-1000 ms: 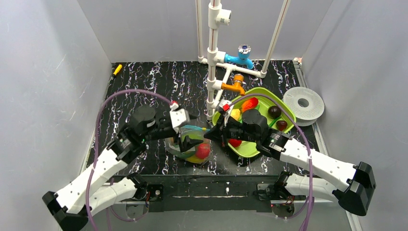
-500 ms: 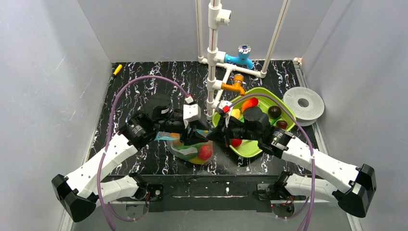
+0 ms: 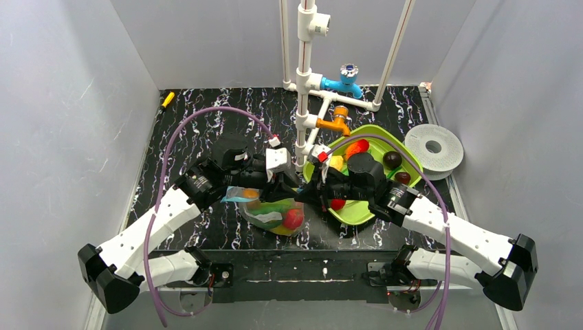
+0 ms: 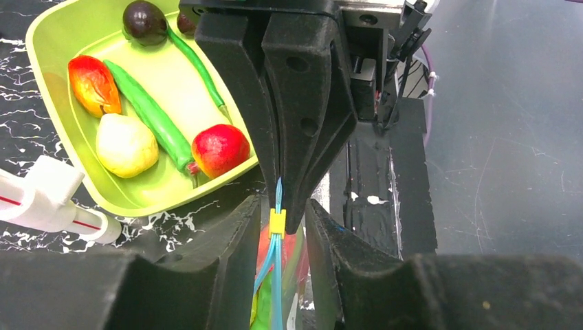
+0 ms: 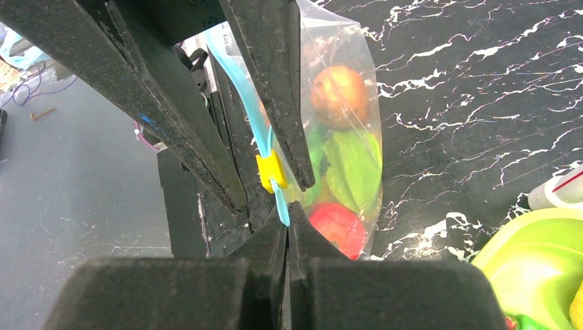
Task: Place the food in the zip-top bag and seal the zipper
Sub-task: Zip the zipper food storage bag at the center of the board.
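The zip-top bag (image 3: pixel 273 214) hangs between my two grippers with food inside: a red fruit (image 5: pixel 338 230), green leaves (image 5: pixel 354 168) and a brownish fruit (image 5: pixel 338 93). My right gripper (image 5: pixel 287 223) is shut on the end of the light-blue zipper (image 5: pixel 240 82). My left gripper (image 4: pixel 282 206) faces it tip to tip, jaws a narrow gap apart on either side of the zipper (image 4: pixel 276 275) and its yellow slider (image 4: pixel 277 223), not pressing either. More food lies in the lime-green tray (image 4: pixel 58 27): a red apple (image 4: pixel 220 149), a yellow pear (image 4: pixel 126 144), a green pepper (image 4: pixel 155 117).
The tray (image 3: pixel 354 212) sits just right of the bag, under my right arm. A white pipe frame (image 3: pixel 302 89) with a blue tap (image 3: pixel 347 77) and an orange tap (image 3: pixel 335 122) stands behind. A white disc (image 3: pixel 433 148) lies far right, a small yellow piece (image 3: pixel 167 99) far left.
My left gripper has moved right along the bag top to meet the right gripper, and its jaws have narrowed around the zipper. The right gripper has stayed shut in place.
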You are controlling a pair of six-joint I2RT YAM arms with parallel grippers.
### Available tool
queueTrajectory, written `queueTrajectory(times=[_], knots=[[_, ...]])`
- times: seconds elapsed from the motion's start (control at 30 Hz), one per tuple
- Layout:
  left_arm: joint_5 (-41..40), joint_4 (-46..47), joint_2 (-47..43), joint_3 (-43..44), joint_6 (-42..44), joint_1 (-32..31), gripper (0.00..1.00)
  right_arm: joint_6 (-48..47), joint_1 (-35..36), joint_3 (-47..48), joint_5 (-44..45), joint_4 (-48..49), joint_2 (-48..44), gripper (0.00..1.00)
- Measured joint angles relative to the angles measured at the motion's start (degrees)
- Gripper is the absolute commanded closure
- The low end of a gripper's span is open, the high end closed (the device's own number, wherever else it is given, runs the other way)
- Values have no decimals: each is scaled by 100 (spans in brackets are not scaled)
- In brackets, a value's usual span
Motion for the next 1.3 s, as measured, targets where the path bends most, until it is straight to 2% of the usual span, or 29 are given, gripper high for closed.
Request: queueTrajectory(times=[0.27, 0.37, 0.4, 0.7, 0.8, 0.9, 0.93, 0.97, 1.0, 1.03, 1.07, 1.2, 1.3], knots=[[-175, -26, -46, -57, 83, 0, 77, -22, 0, 0, 0, 0, 0, 99], [-247, -37, -138, -188, 118, 0, 92, -24, 0, 2, 0, -7, 0, 99], [-262, -50, -160, -219, 136, 0, 94, -26, 0, 2, 2, -15, 0, 99], [-297, 2, -223, -278, 157, -2, 96, -76, 0, 7, -9, -28, 0, 99], [-295, 20, -223, -280, 116, -2, 100, -90, 0, 55, -63, -81, 26, 81], [-295, 52, -223, -286, 90, 0, 100, -96, -4, 164, -131, -109, 107, 70], [-293, 63, -223, -299, 70, 0, 100, -109, -4, 223, -166, -111, 136, 70], [-291, 74, -225, -306, 66, -2, 100, -111, -4, 238, -177, -120, 144, 77], [-291, 94, -236, -315, 63, 0, 100, -120, -7, 245, -197, -125, 149, 92], [-293, 107, -247, -334, 63, -2, 100, -127, -7, 254, -216, -125, 157, 99], [-313, 118, -254, -345, 70, 0, 100, -146, -7, 258, -243, -122, 162, 99], [-310, 122, -289, -365, 15, 0, 70, -133, -11, 262, -251, -168, 164, 99], [-291, 184, -289, -365, -37, 0, 63, -133, -9, 262, -249, -175, 164, 99]])
